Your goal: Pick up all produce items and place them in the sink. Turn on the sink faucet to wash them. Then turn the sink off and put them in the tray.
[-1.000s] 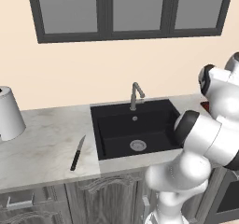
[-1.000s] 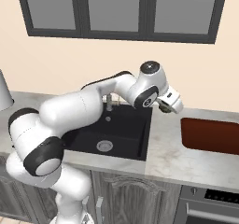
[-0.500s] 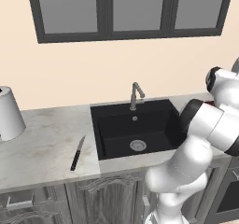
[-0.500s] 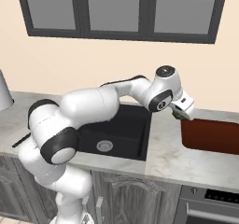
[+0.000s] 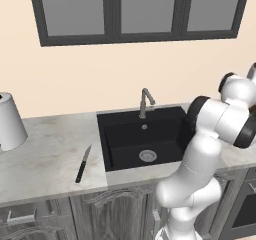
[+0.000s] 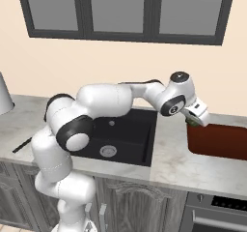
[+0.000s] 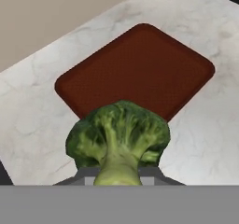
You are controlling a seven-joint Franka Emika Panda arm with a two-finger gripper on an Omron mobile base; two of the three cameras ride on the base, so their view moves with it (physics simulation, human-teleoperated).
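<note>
My gripper (image 6: 196,117) is shut on the stem of a green broccoli floret (image 7: 118,135), the produce item. A sliver of that broccoli (image 6: 191,123) shows under the hand, just above the left end of the dark reddish-brown tray (image 6: 219,140). From the hand, the tray (image 7: 135,69) lies right beyond the floret, with nothing in it. The black sink (image 5: 144,138) with its silver drain sits left of the hand, and its basin (image 6: 120,135) is partly behind my arm. The metal sink faucet (image 5: 145,102) stands at the basin's back edge; no water shows.
A black-handled knife (image 5: 83,164) lies on the marble counter left of the sink. A white paper-towel roll (image 5: 9,121) stands at the far left. An oven front (image 6: 217,211) is under the counter below the tray. A wall and window close off the back.
My arm has swung right, carrying the broccoli from over the sink's right edge across the counter to the tray's left end. The grip has not changed.
</note>
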